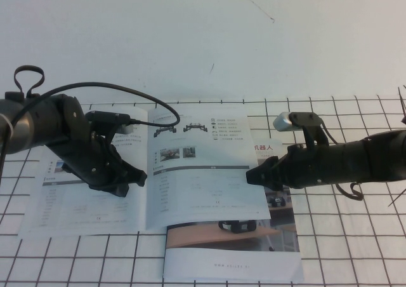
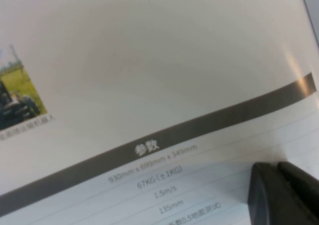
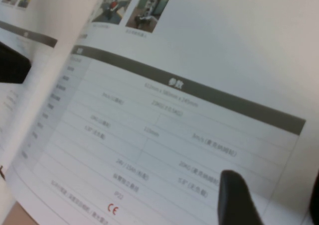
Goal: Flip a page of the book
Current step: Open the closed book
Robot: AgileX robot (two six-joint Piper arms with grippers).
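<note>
The book (image 1: 95, 198) lies open on the gridded table. Its right-hand page (image 1: 203, 179) shows two black chassis photos, a grey bar and a spec table. My left gripper (image 1: 136, 180) is shut and empty, with its tips down on the left-hand page near the spine. In the left wrist view the gripper (image 2: 276, 166) sits just below the grey bar (image 2: 149, 148). My right gripper (image 1: 248, 176) is at the page's right edge. In the right wrist view the gripper (image 3: 274, 185) is open over the page (image 3: 174, 110), with one finger (image 3: 234, 195) above the table's lower corner.
A second booklet with a wood-toned photo cover (image 1: 228, 249) lies partly under the open book, at the front. The white grid mat (image 1: 355, 255) covers the table. A black cable (image 1: 114, 87) arcs from the left arm over the book's top edge.
</note>
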